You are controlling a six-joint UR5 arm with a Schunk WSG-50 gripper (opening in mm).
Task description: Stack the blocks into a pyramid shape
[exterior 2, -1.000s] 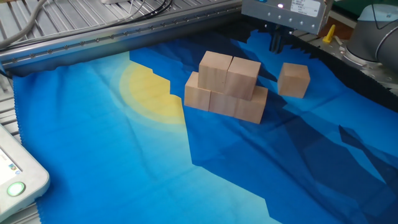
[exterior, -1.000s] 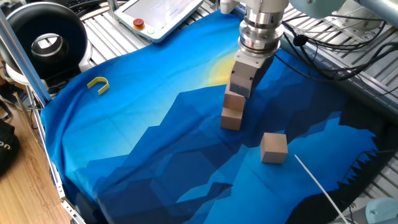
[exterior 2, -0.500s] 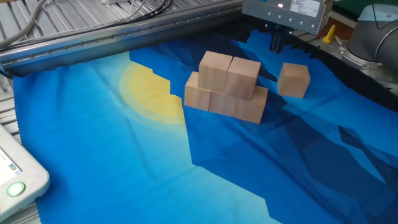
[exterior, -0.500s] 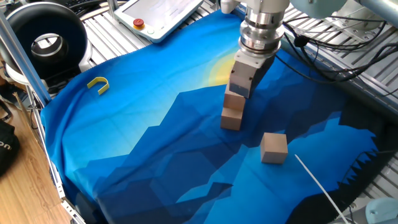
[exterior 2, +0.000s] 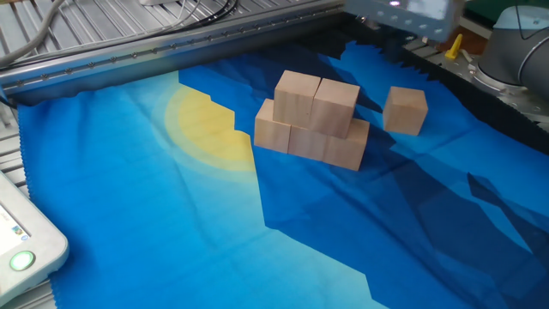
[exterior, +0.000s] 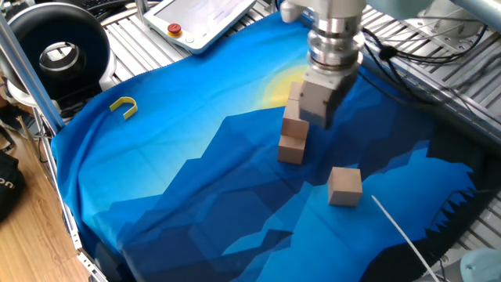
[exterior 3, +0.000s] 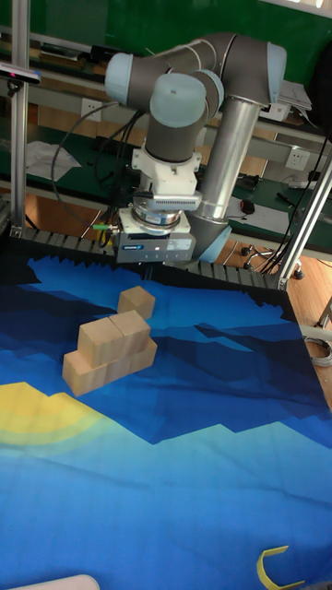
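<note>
Light-brown wooden blocks form a two-layer stack (exterior 2: 313, 120): three in the bottom row, two on top, also visible as the stack (exterior: 293, 137) and the stack (exterior 3: 106, 350). One loose block (exterior 2: 405, 110) sits apart on the blue cloth, seen too as the loose block (exterior: 344, 186) and the loose block (exterior 3: 136, 300). My gripper (exterior: 315, 119) hovers just above and beside the stack's top, touching no block. It appears closed and holds nothing. In the tall fixed view the gripper (exterior 3: 153, 260) appears behind the loose block. Only a blurred edge of the gripper (exterior 2: 403, 7) shows at the top.
A small yellow U-shaped piece (exterior: 124, 106) lies at the cloth's left side. A white pendant with a red button (exterior: 200, 19) and a black round device (exterior: 59, 47) sit beyond the cloth. Metal rails (exterior 2: 171, 39) border the table.
My gripper has lifted and shifted slightly right, away from the top of the stack. The blocks have not moved.
</note>
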